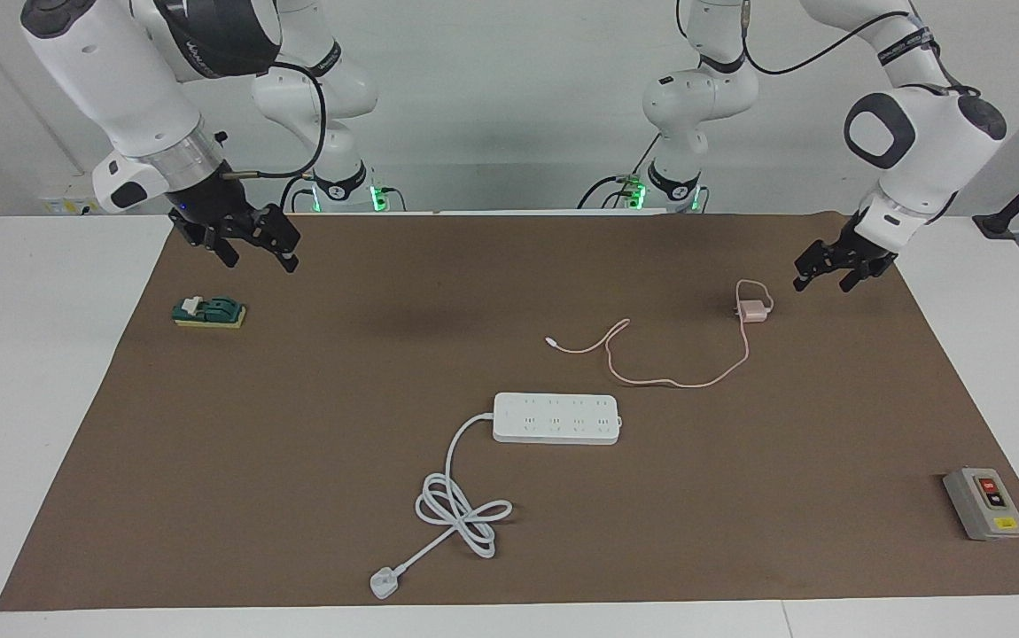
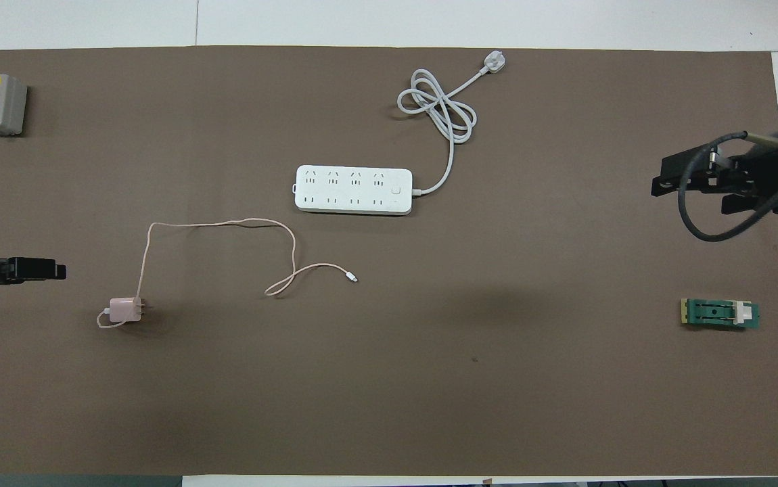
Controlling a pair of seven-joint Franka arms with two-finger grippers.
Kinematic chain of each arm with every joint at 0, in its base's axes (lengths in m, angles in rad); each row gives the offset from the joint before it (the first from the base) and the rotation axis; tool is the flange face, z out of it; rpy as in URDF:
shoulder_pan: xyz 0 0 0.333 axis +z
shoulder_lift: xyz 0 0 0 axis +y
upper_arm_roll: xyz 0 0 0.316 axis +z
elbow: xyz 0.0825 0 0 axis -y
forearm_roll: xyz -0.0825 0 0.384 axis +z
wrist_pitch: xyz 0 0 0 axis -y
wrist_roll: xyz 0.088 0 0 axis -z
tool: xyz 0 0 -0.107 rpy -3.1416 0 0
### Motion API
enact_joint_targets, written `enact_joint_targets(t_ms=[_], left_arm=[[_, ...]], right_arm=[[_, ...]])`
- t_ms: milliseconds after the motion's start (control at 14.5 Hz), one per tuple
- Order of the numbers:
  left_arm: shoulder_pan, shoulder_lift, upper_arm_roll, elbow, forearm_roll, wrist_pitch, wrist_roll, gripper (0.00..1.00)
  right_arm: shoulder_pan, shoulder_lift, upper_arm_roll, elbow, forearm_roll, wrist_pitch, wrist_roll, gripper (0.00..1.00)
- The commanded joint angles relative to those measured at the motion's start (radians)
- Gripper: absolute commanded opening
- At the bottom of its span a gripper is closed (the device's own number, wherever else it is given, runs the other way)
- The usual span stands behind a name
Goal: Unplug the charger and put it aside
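Charger unplugged on mat, near power strip | left hand apart | right hand apart

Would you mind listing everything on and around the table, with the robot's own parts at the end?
charger: one, pale pink, lying unplugged on the mat toward the left arm's end, nearer the robots than the power strip, its thin pink cable looped beside it.
power strip: one, white, mid-mat, sockets bare; its thick white cord coils farther from the robots and ends in a three-pin plug.
switch box: one, grey with ON/OFF buttons, at the left arm's end.
green block: one, green with a white piece, at the right arm's end.
mat: one, brown.
left gripper: raised beside the charger, open.
right gripper: raised over the green block's end, open.
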Motion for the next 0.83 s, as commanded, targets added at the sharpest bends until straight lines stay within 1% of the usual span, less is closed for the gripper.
enact_joint_targets(t_ms=[0,69,276,345,414,483,621,759], left_arm=[[0.007,0.01,-0.005,0.135,0.034,-0.15,-0.069,1.0],[0.009,0.01,-0.005,0.175,0.034,-0.197,-0.071,1.0],[0.009,0.013,-0.005,0.308,0.039,-0.342,-0.079,1.0],[0.0,0.02,-0.006,0.357,0.075,-0.382,-0.08,1.0],[-0.017,0.036,-0.017,0.406,0.147,-0.433,-0.097,1.0],[-0.05,0.049,-0.025,0.428,0.169,-0.451,-0.118,1.0],[-0.069,0.054,-0.028,0.44,0.166,-0.449,-0.146,1.0],[-0.091,0.074,-0.039,0.479,0.165,-0.45,-0.148,1.0]], right_arm=[[-0.037,-0.052,0.009,-0.001,-0.029,-0.059,-0.106,1.0],[-0.044,-0.056,0.008,0.007,-0.05,-0.073,-0.129,1.0],[-0.054,-0.044,0.011,0.097,-0.124,-0.162,-0.216,1.0],[-0.055,-0.029,0.008,0.125,-0.125,-0.188,-0.228,1.0],[-0.057,-0.017,0.003,0.152,-0.127,-0.202,-0.23,1.0],[-0.057,-0.015,0.002,0.156,-0.135,-0.203,-0.23,1.0],[-0.057,-0.015,0.006,0.153,-0.174,-0.194,-0.23,1.0],[-0.075,-0.015,0.009,0.145,-0.155,-0.193,-0.219,1.0]])
